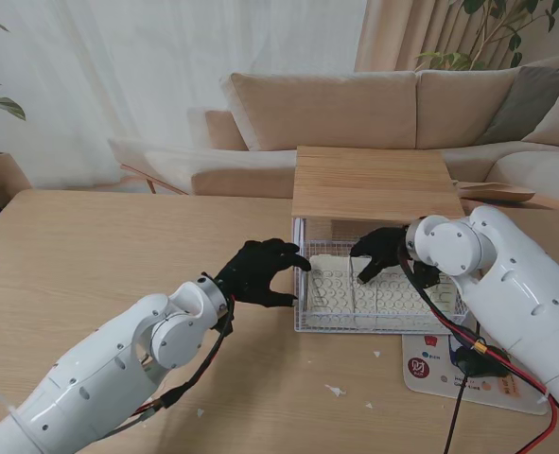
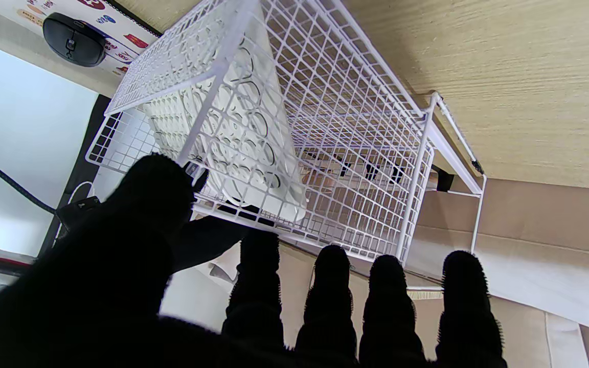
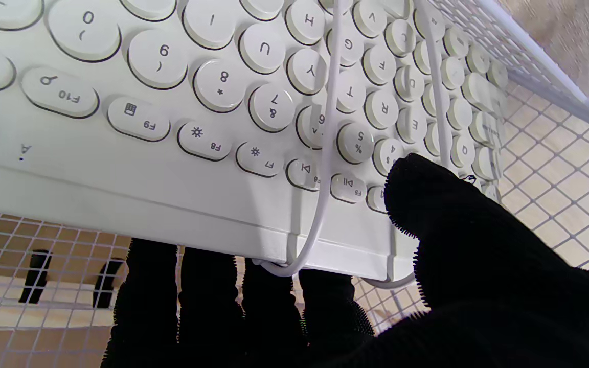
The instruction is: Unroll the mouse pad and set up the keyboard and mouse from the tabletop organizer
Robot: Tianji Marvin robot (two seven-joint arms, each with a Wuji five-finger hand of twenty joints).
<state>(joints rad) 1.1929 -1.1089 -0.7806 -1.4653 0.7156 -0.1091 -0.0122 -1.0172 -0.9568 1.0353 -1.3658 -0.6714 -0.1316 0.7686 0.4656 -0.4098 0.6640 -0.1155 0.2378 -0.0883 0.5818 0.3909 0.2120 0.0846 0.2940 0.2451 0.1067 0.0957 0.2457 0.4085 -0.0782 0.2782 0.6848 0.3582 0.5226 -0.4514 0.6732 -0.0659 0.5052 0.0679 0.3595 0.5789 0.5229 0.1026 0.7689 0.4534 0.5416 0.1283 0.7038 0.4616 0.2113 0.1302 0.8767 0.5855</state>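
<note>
We take the white wire-mesh drawer point(image 1: 378, 317) of the wood-topped tabletop organizer point(image 1: 374, 182) as our landmark; it stands pulled out toward us from under the wooden top. Inside the drawer lies the white keyboard with round keys point(image 1: 355, 284), tilted up against the mesh. Our right hand point(image 1: 385, 252), in a black glove, reaches into the drawer and is part open around the keyboard's edge, not yet gripping it: in the right wrist view the thumb point(image 3: 427, 204) is over the key side and the other fingers point(image 3: 207, 301) curl beneath it. Our left hand point(image 1: 258, 272), also gloved, hovers just beside the drawer's left wall with fingers spread, holding nothing. The black computer mouse point(image 2: 73, 39) sits outside the drawer, on a white printed mouse pad point(image 1: 449, 367) at its right front corner.
</note>
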